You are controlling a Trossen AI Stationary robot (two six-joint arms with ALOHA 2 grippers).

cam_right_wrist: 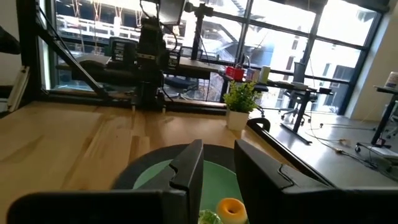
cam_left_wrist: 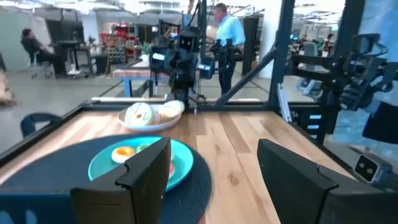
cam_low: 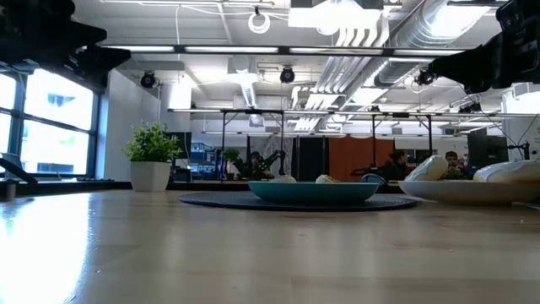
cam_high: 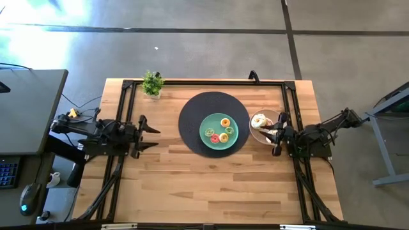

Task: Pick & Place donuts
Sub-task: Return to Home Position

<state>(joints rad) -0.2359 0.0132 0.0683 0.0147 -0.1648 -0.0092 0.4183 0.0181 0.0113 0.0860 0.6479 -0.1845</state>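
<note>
High view gives us the layout: the teal plate (cam_high: 207, 122) sits on a dark round mat (cam_high: 192, 112) at the middle of the table (cam_high: 192, 185). On the plate lie several small donuts (cam_high: 215, 138), among them a yellow donut (cam_high: 225, 122) and a green donut (cam_high: 209, 132). Just beside the plate, on the right arm's side, stands the tan bowl (cam_high: 255, 134). It holds a big white donut (cam_high: 259, 120) and at least one more, partly hidden under the arm. The right gripper (cam_right_wrist: 219, 148) hangs over the bowl's edge farthest from the plate, its jaws a narrow gap apart with nothing between them. The left gripper (cam_high: 153, 137) waits well apart from the plate on the opposite side, jaws wide apart and empty. A small potted plant (cam_high: 152, 83) stands beyond the plate, on the left arm's side.

We judge the placing done or nearly so, with both arms near rest. Should any donut on the plate need lifting, we expect it to be light and fairly stiff, with smooth icing that may slip. We would pinch across the ring wall, one finger through the hole and one outside. A small one we could instead span whole. Either way we would come straight down, so the plate's low rim does not catch a finger.
</note>
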